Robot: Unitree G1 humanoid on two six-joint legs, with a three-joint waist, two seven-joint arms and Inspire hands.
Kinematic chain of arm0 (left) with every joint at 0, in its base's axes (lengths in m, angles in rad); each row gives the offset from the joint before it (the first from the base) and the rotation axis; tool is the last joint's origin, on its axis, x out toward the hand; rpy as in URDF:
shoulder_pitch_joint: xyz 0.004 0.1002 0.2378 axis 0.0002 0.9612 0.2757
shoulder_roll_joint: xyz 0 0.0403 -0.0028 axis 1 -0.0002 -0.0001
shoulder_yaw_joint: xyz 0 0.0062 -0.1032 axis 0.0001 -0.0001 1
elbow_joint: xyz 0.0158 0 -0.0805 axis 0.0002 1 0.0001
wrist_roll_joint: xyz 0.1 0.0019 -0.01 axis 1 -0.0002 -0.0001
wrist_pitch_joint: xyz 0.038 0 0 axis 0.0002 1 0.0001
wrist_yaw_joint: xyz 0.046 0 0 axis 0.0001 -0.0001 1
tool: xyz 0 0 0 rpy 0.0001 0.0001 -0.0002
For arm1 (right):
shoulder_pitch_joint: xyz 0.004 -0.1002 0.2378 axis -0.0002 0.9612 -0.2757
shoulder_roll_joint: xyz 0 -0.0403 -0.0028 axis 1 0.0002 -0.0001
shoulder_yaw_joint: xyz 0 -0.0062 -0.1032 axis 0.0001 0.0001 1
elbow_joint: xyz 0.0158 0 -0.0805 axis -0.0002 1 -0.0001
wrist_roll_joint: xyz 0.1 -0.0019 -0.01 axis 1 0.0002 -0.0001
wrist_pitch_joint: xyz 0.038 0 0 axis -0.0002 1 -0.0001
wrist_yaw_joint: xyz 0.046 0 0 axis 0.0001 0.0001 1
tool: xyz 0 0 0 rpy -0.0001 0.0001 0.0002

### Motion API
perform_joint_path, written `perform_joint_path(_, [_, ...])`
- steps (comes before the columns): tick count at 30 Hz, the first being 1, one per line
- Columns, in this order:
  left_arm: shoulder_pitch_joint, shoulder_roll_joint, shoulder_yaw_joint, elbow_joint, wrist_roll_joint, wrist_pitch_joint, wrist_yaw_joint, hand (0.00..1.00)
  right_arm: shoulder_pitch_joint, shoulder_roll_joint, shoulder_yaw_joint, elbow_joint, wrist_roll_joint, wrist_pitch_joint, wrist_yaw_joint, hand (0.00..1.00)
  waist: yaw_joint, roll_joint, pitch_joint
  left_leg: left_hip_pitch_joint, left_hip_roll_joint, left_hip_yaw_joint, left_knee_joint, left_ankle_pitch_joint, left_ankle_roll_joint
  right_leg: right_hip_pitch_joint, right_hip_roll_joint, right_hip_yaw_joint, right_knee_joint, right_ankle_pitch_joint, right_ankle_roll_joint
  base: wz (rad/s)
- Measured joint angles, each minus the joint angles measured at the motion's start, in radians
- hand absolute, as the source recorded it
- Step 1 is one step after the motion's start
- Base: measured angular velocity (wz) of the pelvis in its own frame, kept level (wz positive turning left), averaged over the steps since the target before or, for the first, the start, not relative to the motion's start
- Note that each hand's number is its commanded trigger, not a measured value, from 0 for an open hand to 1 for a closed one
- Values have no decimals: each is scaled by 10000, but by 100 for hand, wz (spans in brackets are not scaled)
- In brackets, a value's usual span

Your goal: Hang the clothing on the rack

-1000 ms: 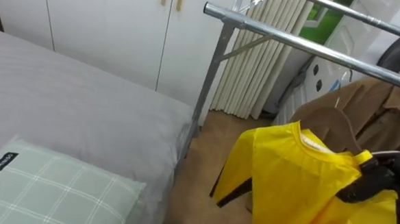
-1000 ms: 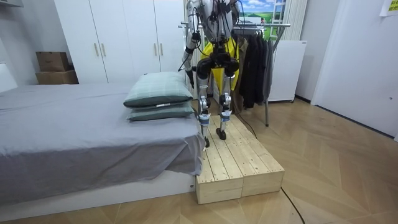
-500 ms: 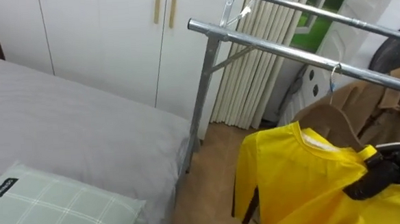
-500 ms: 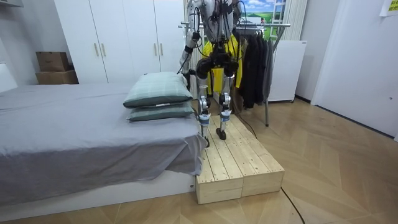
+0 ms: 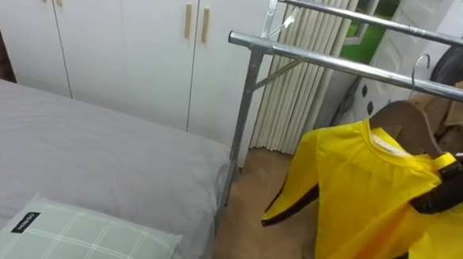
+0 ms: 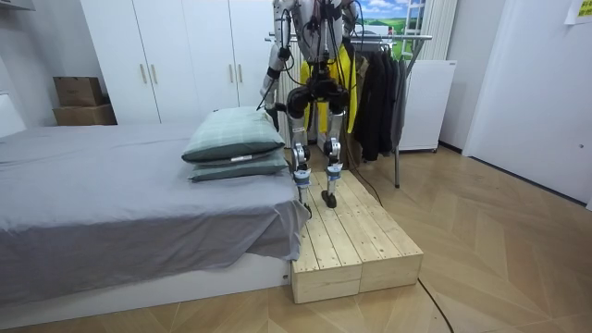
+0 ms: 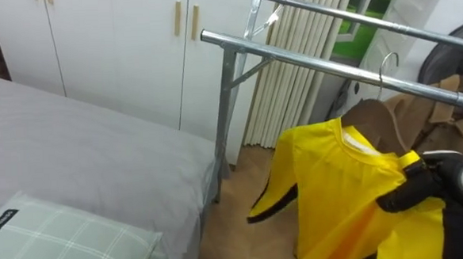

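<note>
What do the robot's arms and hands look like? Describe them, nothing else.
The right hand, by the yellow shirt, has black fingers and a pale grey metal wrist. In the room view the left arm is slim, silver-grey with dark sections.

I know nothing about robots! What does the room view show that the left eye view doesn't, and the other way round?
The room view takes in the robot from the chest down, standing on a wooden platform beside the bed, with cardboard boxes in the corner. The left eye view gives the close detail: the right hand curled round the yellow shirt at its shoulder, near the clothes rack. Both show the shirt, rack, bed and white wardrobe.
</note>
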Motion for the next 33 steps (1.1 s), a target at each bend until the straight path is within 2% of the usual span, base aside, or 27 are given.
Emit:
perform_joint_path(2, [8,-8,-5,-11,1,76,0,0,0,-9,2,-319,104,-6,-90,100,-28,-2,-7,71,-52,3,2,-37,27,-64,20,89,206,-59,94,0])
perform_joint_path(4, [12,5,3,19,-1,104,18,0,0,-42,0,-495,321,-26,-261,100,-109,-24,-25,14,-98,-154,12,20,-51,-62,31,87,185,-96,142,11])
perform_joint_path(7, [19,-7,-16,6,-8,98,90,0,1,-126,-232,-499,463,-32,-527,100,-260,-17,-26,-15,-102,-306,46,49,-35,49,93,117,-10,-101,137,15])
perform_joint_path(10, [28,-7,-97,15,-16,107,192,0,14,-131,-337,-500,848,-33,-610,100,-314,33,9,6,-126,-391,5,63,-52,78,131,98,-15,-101,93,7])
perform_joint_path(17, [213,-61,-109,-18,-120,69,640,0,165,-140,-342,-495,1540,-40,-544,100,-365,-38,25,477,-102,-457,-633,212,-222,531,216,61,-590,-263,-251,1])
perform_joint_path(21, [269,-59,-35,-19,-113,50,836,0,268,-151,-343,-428,2018,-61,-386,100,-573,-78,24,546,-92,-701,-773,274,-325,612,229,-192,-704,-336,-366,15])
perform_joint_path(24, [292,-55,-10,-71,-113,41,934,0,323,-151,-343,-87,2303,-168,-306,100,-586,-133,43,565,-84,-831,-780,295,-354,631,186,-322,-693,-409,-422,11])
perform_joint_path(30, [482,-27,66,-516,-111,11,1006,0,555,-151,-365,349,2455,-249,-196,100,-489,-344,6,449,-48,-1008,-771,310,-403,667,186,-550,-697,-550,-484,14])
perform_joint_path(33, [533,0,21,-681,-112,-13,1008,0,692,-151,-317,360,2745,-250,-192,100,-472,-376,11,350,-16,-1073,-665,278,-458,671,172,-732,-706,-574,-519,12])
